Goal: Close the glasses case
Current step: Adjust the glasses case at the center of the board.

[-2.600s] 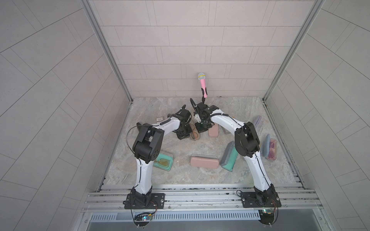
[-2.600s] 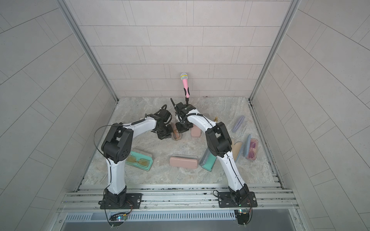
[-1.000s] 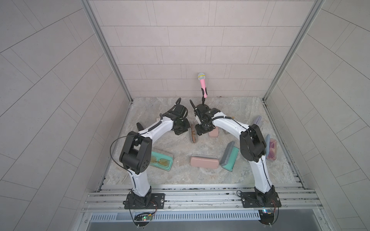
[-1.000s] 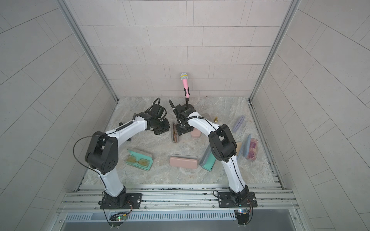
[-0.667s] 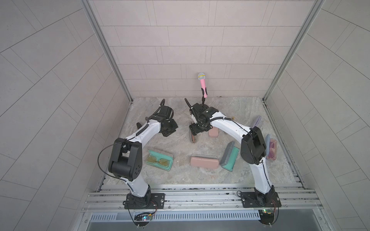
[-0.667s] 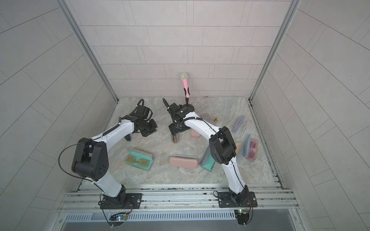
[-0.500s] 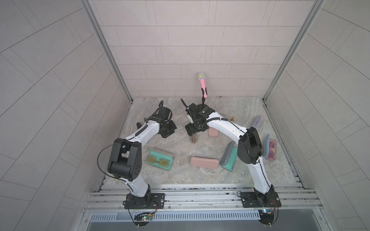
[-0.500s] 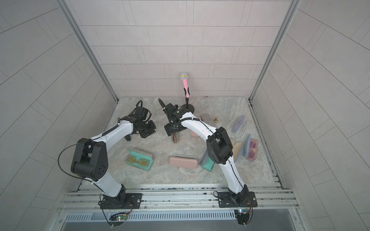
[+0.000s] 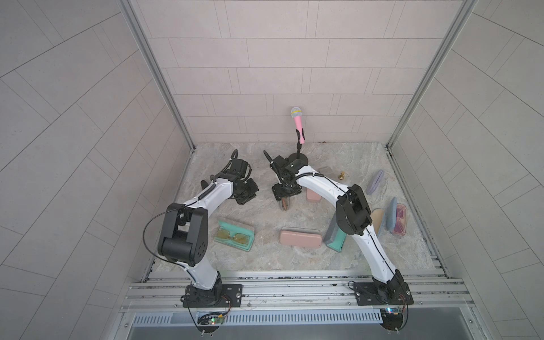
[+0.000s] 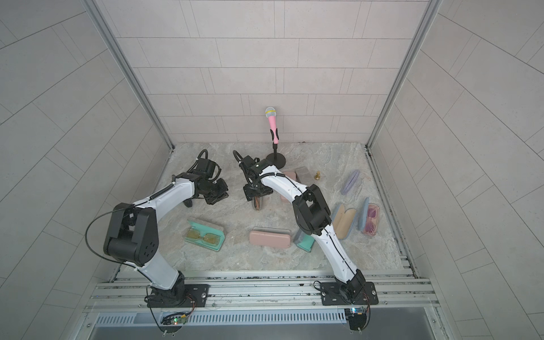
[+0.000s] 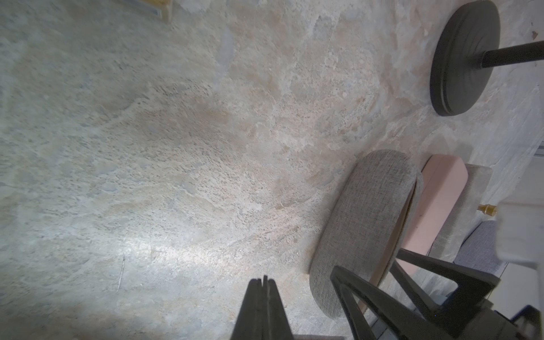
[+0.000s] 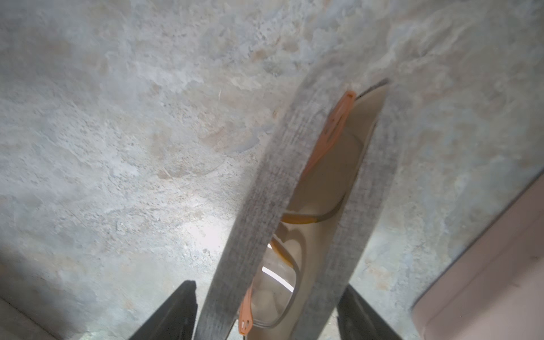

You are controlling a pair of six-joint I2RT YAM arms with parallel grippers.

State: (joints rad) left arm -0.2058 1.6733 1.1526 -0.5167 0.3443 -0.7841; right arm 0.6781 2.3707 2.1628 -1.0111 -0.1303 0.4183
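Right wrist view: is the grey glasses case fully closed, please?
No, the grey glasses case gapes, with orange-armed glasses showing inside.

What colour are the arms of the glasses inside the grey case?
Orange. The right wrist view shows the glasses in the grey case best.

Glasses case (image 12: 259, 206): grey woven fabric outside, beige lining. Specs (image 12: 335, 129) inside it: orange arms, amber-brown frame. Floor (image 9: 265, 259): mottled stone, grey w/ beige patches. Walls (image 9: 265, 73): pale grey-beige tiles. Mic (image 9: 298, 123): pink handle, silver mesh head w/ yellow band; stand base (image 11: 462, 59) black. Robot arms (image 9: 321, 184): white w/ black joints. Teal case (image 9: 223, 232) w/ yellow-lens specs (image 9: 234, 239). Pink case (image 9: 300, 239), plain. Lilac case (image 9: 375, 182). Blue-grey case (image 9: 392, 213) w/ pink specs (image 9: 401, 219).
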